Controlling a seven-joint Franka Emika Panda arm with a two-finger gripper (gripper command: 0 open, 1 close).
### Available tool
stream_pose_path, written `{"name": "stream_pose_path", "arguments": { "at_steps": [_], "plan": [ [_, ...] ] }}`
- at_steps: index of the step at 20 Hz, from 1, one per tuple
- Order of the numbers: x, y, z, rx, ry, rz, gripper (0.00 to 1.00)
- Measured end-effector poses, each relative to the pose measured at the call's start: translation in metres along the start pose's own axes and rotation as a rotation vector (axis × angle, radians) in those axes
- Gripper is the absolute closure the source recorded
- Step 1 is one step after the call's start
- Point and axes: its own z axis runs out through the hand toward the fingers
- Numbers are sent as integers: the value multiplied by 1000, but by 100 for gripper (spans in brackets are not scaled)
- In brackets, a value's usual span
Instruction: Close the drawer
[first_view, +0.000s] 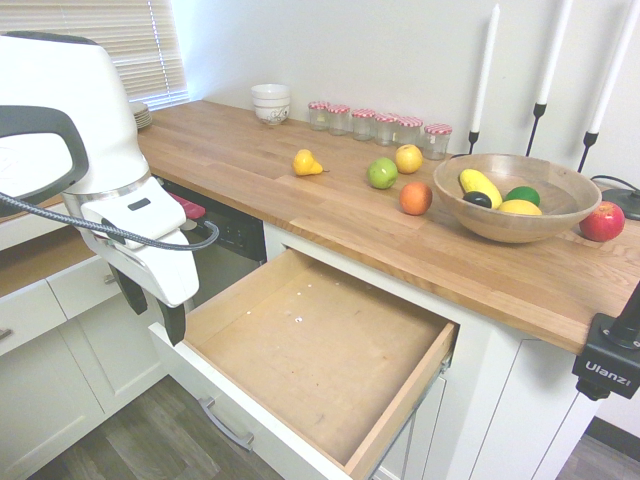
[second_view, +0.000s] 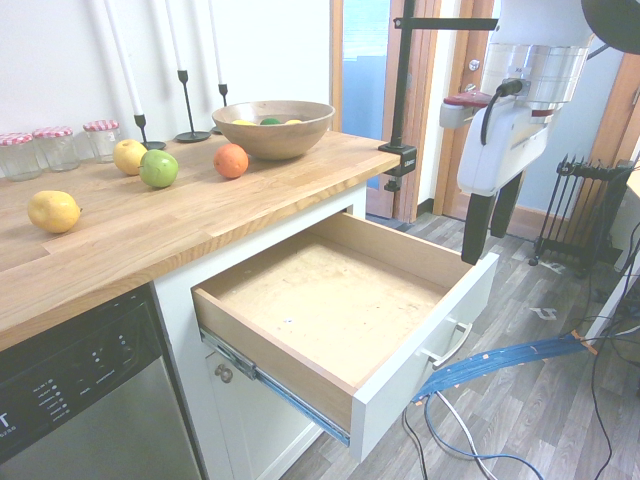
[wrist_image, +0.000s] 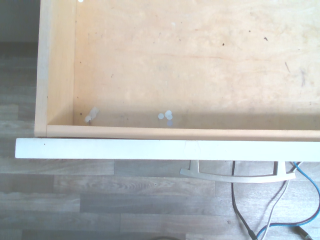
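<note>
The drawer (first_view: 320, 350) is pulled fully out from under the countertop (first_view: 300, 190), its wooden bottom bare. The gripper (second_view: 492, 225) is held over the floor in front of the drawer, fingers spread wide, nothing gripped; open floor (second_view: 540, 410) lies beyond the handle (wrist_image: 237, 176).

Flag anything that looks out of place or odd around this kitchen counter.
The drawer stands pulled fully out under the countertop, empty apart from a few pale specks on its wooden bottom. Loose fruit lies outside the wooden bowl. Nothing looks spilled or broken.
</note>
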Motion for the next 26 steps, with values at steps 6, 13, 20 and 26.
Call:
{"name": "stream_pose_path", "arguments": {
  "at_steps": [6, 13, 20, 26],
  "plan": [
    [0, 0, 0, 5, -5, 16, 0],
    [-10, 14, 8, -5, -10, 24, 0],
    [-31, 44, 24, -12, -7, 36, 0],
    [-21, 52, 30, -13, -14, 60, 0]
  ]
}}
